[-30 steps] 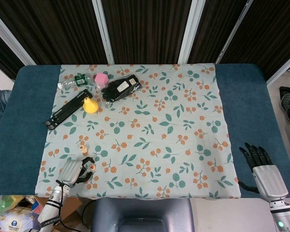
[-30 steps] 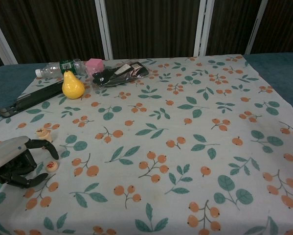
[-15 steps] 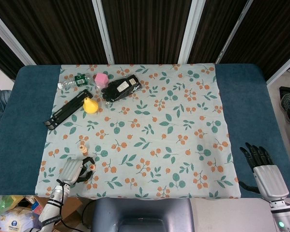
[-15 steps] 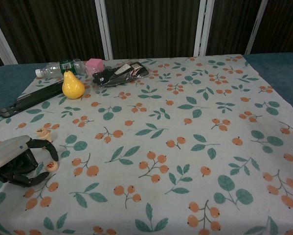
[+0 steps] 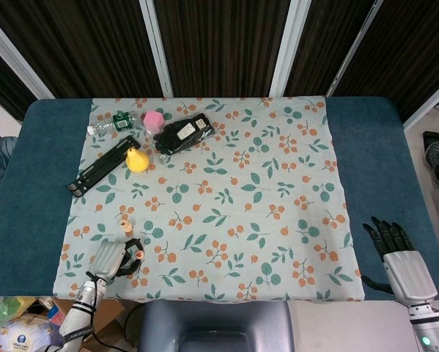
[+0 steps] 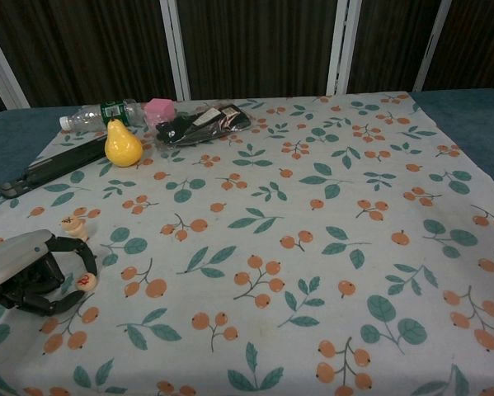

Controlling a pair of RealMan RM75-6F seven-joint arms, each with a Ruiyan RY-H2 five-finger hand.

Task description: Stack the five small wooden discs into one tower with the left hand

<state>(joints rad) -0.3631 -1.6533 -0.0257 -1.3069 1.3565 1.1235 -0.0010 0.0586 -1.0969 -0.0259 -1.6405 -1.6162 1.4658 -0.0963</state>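
2 pale wooden pieces show near my left hand [image 6: 28, 272]: a small stack of discs [image 6: 73, 226] standing on the cloth [image 6: 312, 247], and 1 loose disc [image 6: 86, 280] with a red mark on its flat round face. I take the pear [image 6: 122, 144] as my landmark. The stack stands well in front of the pear, toward my side, and the loose disc lies a little nearer me than the stack. My left hand, grey shell with black fingers, lies just beside the stack on its near side, fingers curled around the loose disc; whether they actually pinch it or only ring it I cannot tell. How many discs make up the stack is too small to make out.

My right hand [image 5: 399, 257] hovers far across the table from the pear over the blue felt-like tabletop [image 5: 380, 147], off the cloth, fingers straight and apart, holding nothing.

Behind the pear lie a clear plastic bottle [image 6: 98, 115], a pink cube [image 6: 158, 110] and a glossy black bundle [image 6: 201, 124]; a flat black bar [image 6: 53, 167] runs beside it.
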